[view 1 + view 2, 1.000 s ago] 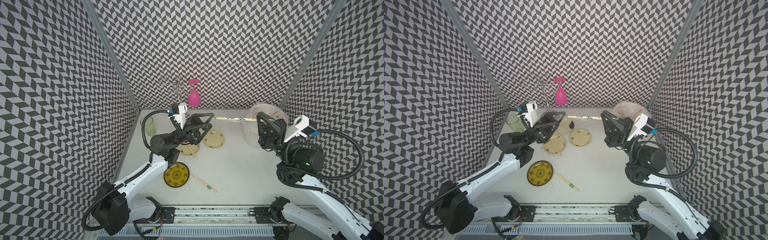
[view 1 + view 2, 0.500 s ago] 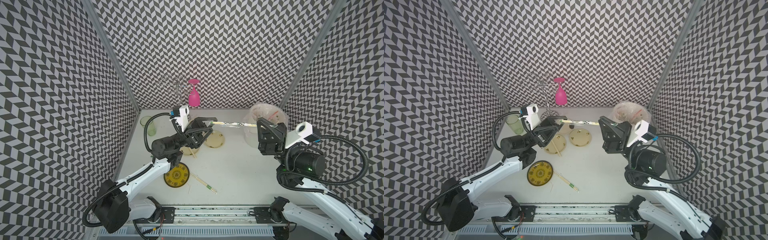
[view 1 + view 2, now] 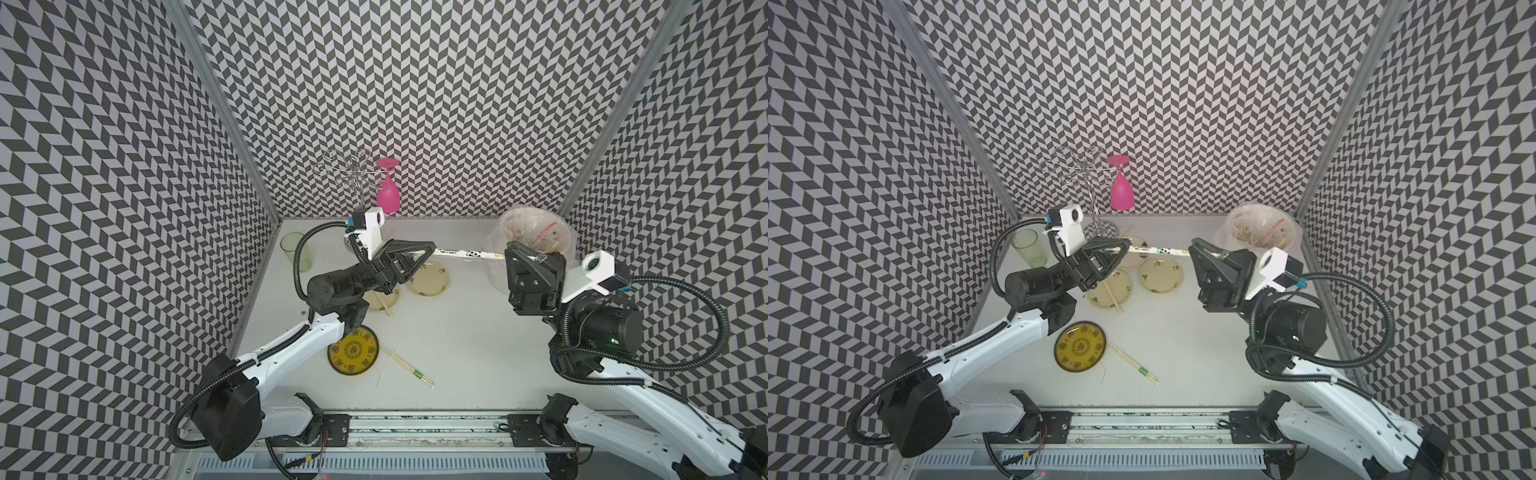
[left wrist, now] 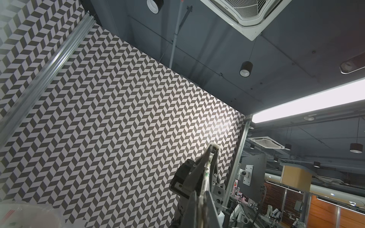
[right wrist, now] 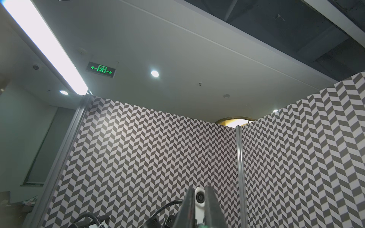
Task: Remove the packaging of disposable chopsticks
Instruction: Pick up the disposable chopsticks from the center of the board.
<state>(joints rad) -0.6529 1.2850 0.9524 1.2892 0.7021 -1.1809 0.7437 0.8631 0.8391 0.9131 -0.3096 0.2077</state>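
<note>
Looking down, we see the left gripper (image 3: 429, 249) clamped on the wrapped end of the chopsticks (image 3: 415, 252) above the pale plates (image 3: 432, 283). The printed sleeve (image 3: 465, 252) runs mid-air across to the right gripper (image 3: 508, 254), whose jaws are closed on its far end. Another pair (image 3: 409, 368) lies beside the yellow plate (image 3: 353, 351).

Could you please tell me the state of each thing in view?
Sleeved pair: wrapped, held level in the air.
Left gripper: shut on sleeved pair.
Right gripper: shut on sleeved pair.
Bare pair: lying across plate.
Green-banded pair: flat on table.
Pink glass: hanging inverted from rack.
Green cup: upright.
</note>
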